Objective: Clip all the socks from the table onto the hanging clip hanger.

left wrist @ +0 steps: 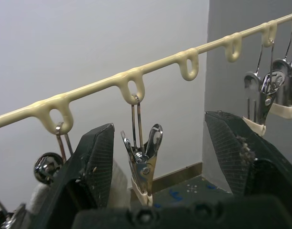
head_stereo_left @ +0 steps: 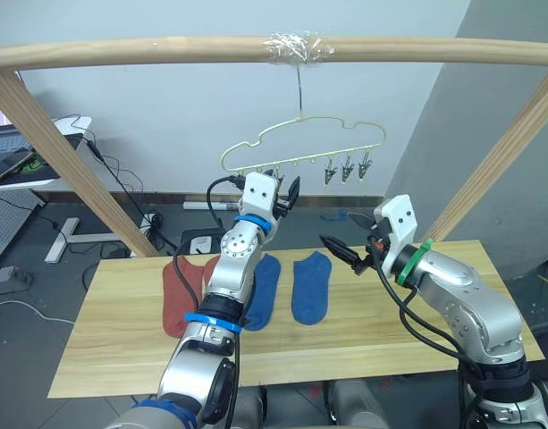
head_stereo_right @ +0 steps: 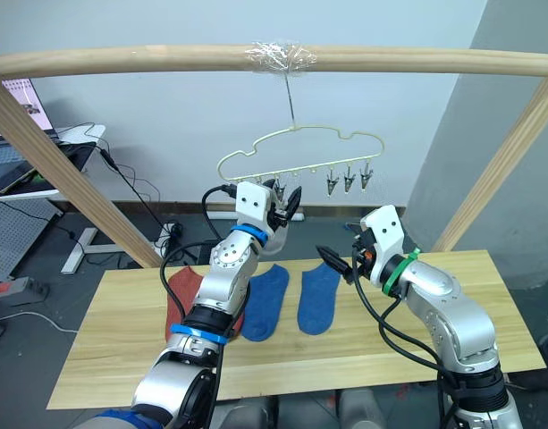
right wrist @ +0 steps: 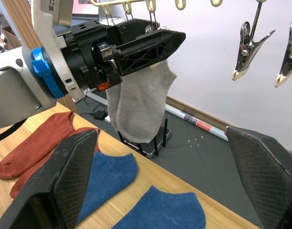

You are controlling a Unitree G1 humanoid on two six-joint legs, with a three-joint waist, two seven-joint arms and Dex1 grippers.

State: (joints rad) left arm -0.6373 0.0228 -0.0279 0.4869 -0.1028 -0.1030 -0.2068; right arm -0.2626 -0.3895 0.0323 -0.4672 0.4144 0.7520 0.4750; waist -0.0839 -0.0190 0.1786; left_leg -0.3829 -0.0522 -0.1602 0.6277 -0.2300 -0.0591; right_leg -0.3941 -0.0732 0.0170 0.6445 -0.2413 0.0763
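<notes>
My left hand (head_stereo_left: 287, 192) is raised to the clip hanger (head_stereo_left: 302, 147), which hangs by its hook from the taped spot on the wooden pole (head_stereo_left: 122, 51). Its fingers are spread, with a metal clip (left wrist: 143, 162) hanging between them and neither pad touching it. Beside that clip, grey socks (right wrist: 138, 102) hang from the hanger at my left hand; they look like a pair already clipped, though I cannot see the clip that holds them. My right hand (head_stereo_left: 345, 253) is held above the far edge of the counter (head_stereo_left: 122, 344), fingers wide apart and empty, pointing toward the hanger. On the counter, two blue socks (head_stereo_left: 311, 286) lie flat near the far edge at the middle, and two rust-red socks (head_stereo_left: 177, 295) lie just beside them toward the left end, partly behind my left arm. Three clips (head_stereo_left: 347, 168) at the hanger's right end hang bare. Judgement: the grey socks appear done and four socks remain, so the task is roughly a third complete. The step in hand appears to be my left hand backing off the hanger or readying an empty clip. The next move calls for taking a sock from the counter, most likely a blue one with my right hand, gripping it near the cuff, while my left hand squeezes the clip open so the cuff can be fed in. The hanger swings freely on its hook, so steadying it will matter.
</notes>
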